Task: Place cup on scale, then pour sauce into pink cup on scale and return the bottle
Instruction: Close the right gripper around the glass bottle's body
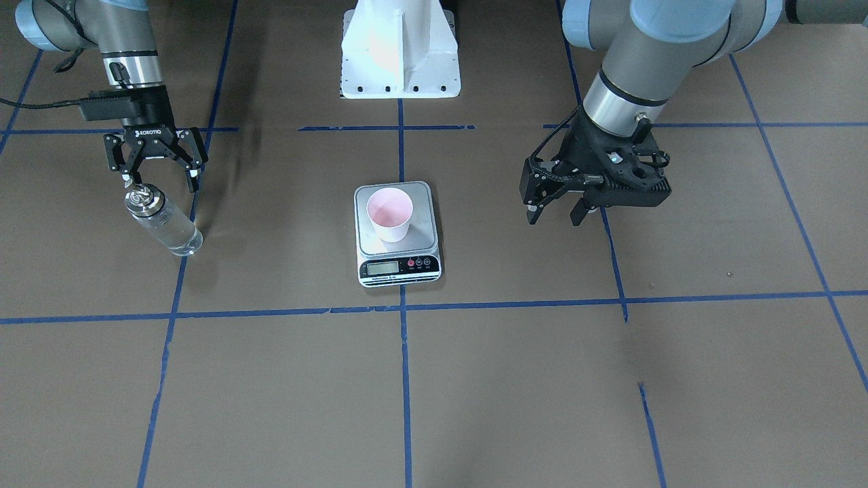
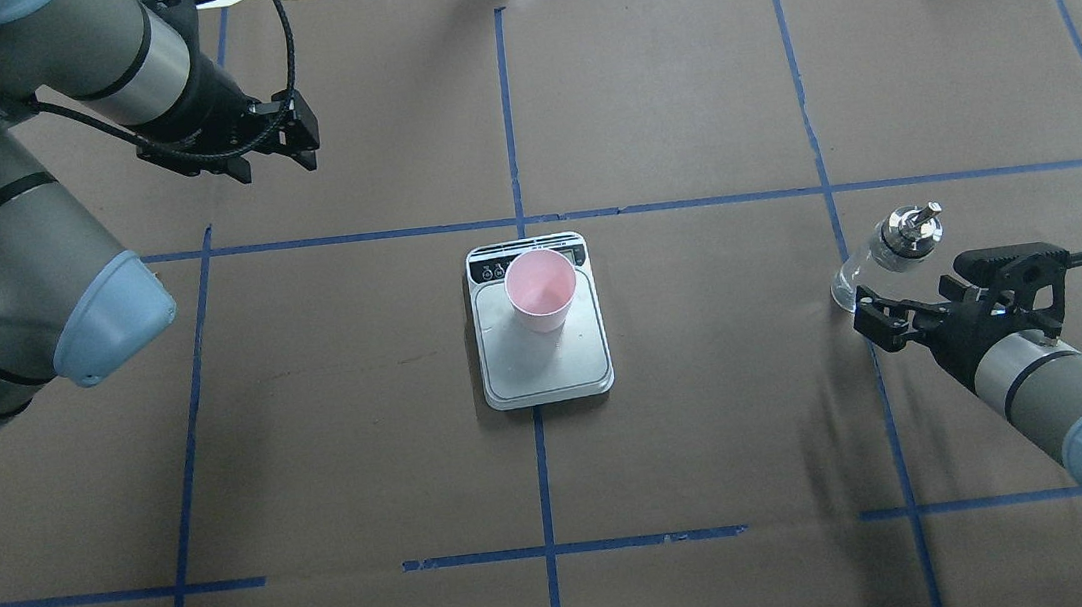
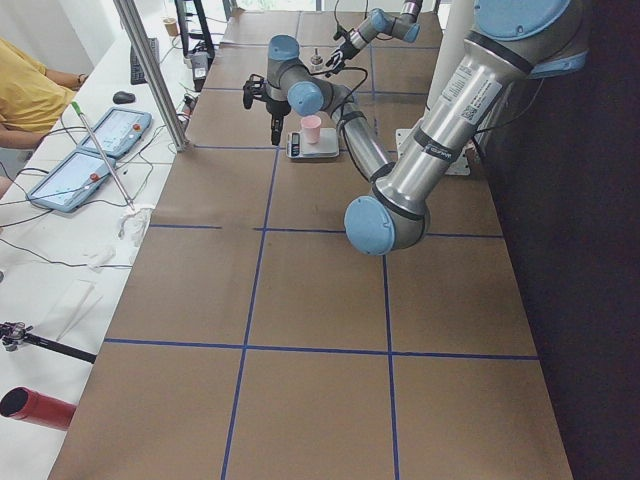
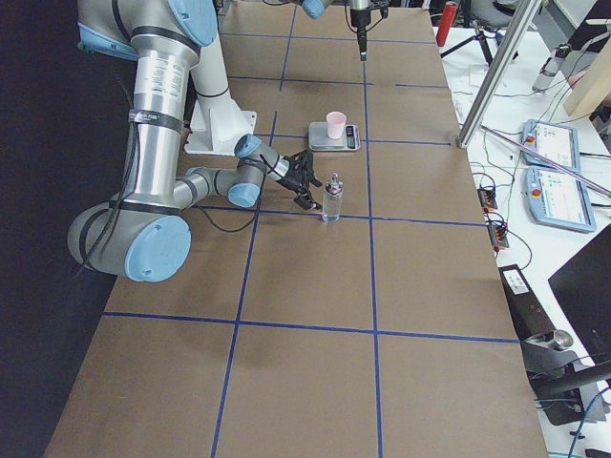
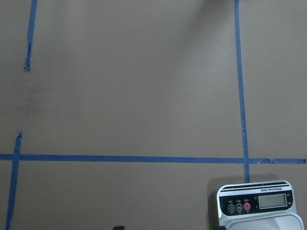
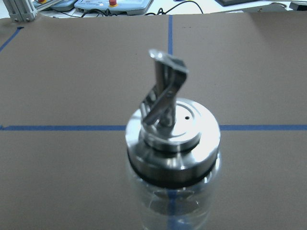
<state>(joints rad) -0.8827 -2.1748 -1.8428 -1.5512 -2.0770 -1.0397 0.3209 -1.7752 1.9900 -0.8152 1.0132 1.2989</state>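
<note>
The bottle [image 2: 876,258] is standing upright toward the table's [image 2: 715,426] right-hand edge, long axis vertical and silver spout pointing up, with clear liquid [image 1: 173,234] showing through the glass. The right gripper [image 1: 161,177] is hovering just beside it, spread wide and gripping nothing. The left gripper [image 2: 275,165] is hanging open and empty. The cup [image 2: 541,289] is sitting on the scale [image 2: 548,373] mid-table.

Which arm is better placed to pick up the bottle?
Right. The right gripper, open, is right by the upright bottle; the left gripper hangs beyond the scale, far from it.
</note>
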